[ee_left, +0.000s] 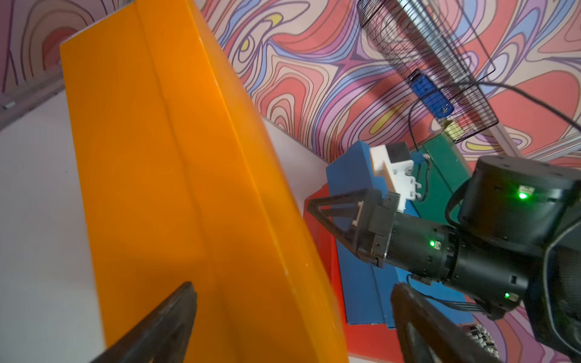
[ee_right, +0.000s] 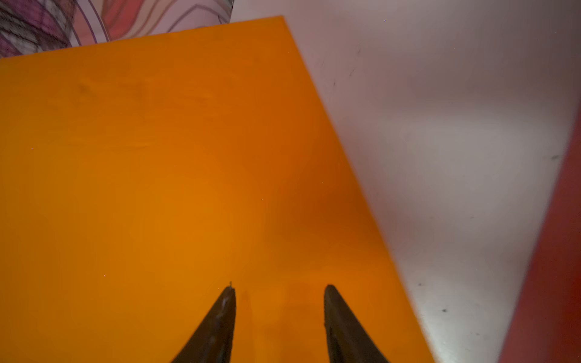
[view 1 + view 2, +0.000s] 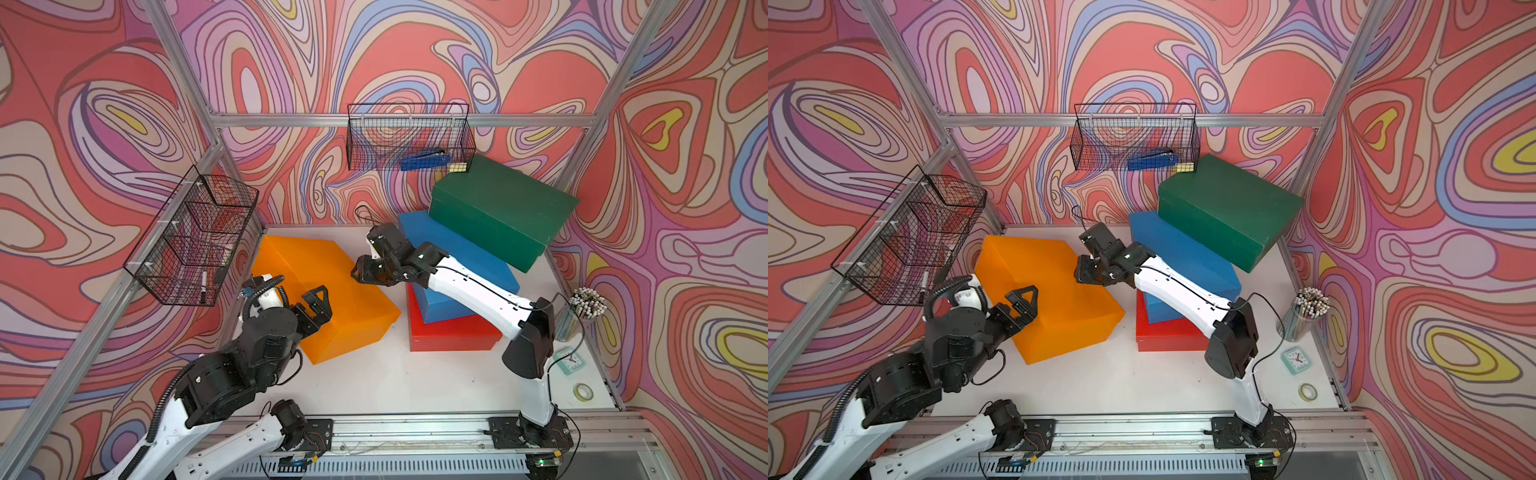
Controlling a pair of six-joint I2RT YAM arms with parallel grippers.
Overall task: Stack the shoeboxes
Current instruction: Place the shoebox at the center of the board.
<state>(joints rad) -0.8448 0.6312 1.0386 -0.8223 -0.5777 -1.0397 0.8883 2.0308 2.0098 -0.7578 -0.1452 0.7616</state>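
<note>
1. Orange shoebox [image 3: 305,266]: lid on, tipped up on an edge, askew, over the left half of the desk [image 3: 374,382], apart from the other three.
2. Red shoebox [image 3: 451,338]: on the desk, right of centre, at the bottom of a stack.
3. Blue shoebox [image 3: 440,235]: on the red one, turned askew, running toward the far side.
4. Dark green shoebox [image 3: 498,199]: on the blue one's far end, overhanging to the right.
5. Left pincer [image 3: 326,305]: spread wide at the orange box's near end, one long edge of the box between its fingers, gripping nothing.
6. Right pincer [image 3: 359,274]: about half open and empty, over the orange lid's far right corner; contact cannot be told.
7. Wire baskets [image 3: 195,237], on the left and far walls.
8. Pencil cup [image 3: 582,307], clock [image 3: 1296,360] and tape roll [image 3: 583,392]: along the desk's right edge.
</note>
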